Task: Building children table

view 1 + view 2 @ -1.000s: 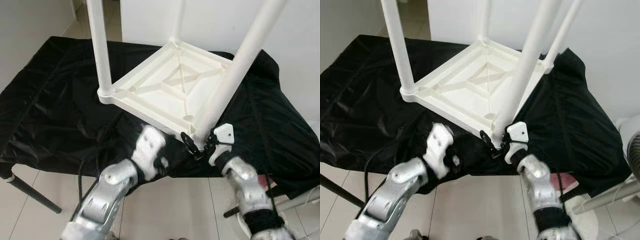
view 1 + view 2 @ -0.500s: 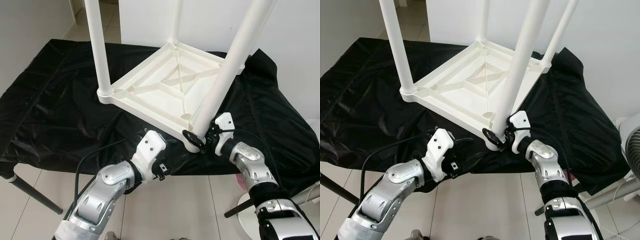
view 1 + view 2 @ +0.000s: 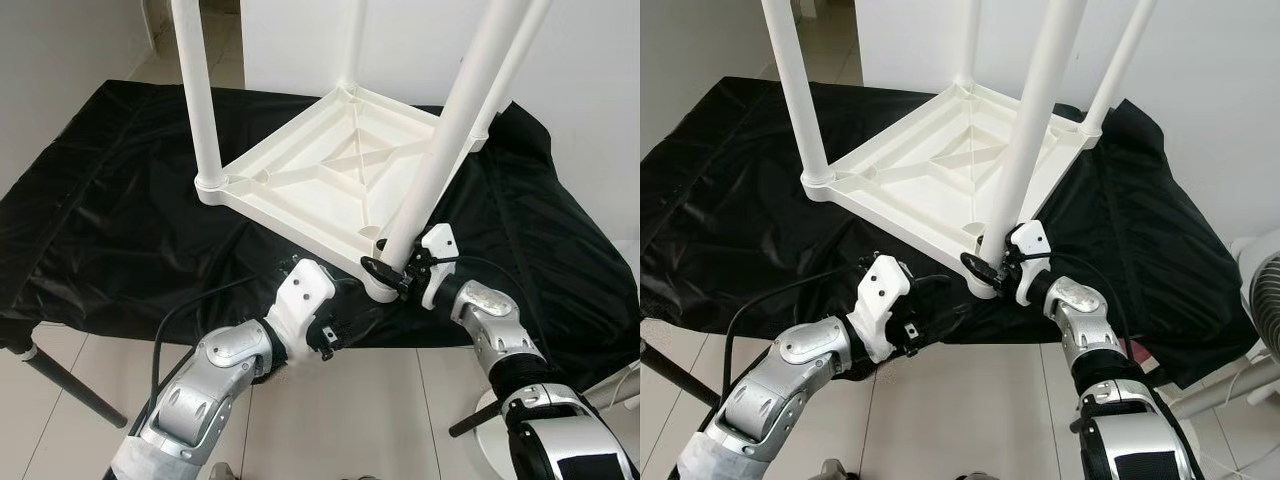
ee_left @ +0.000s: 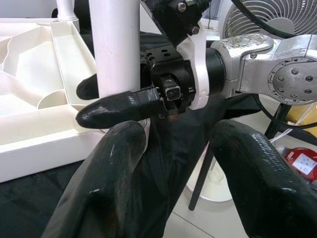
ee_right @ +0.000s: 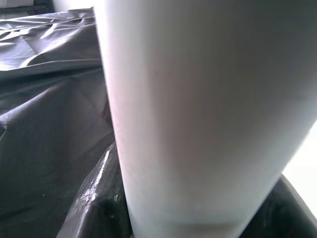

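Upside-down white plastic children's table [image 3: 340,185] sits on the black-draped counter [image 3: 110,220]; right gripper [image 3: 392,277] clamps its near leg [image 3: 440,150], left gripper [image 3: 322,338] hangs spread wide, holding nothing.

Bench [image 3: 20,350]: a low one, with dark metal legs showing at the near left corner, standing on pale floor tiles [image 3: 90,370].
Cover: a black, glossy, creased sheet [image 3: 110,220] spread over the whole top and hanging past the near edge.
Lying on it: a white plastic children's table [image 3: 330,185], upside down, its ribbed underside facing up, set right of centre; its legs rise upward from the corners.
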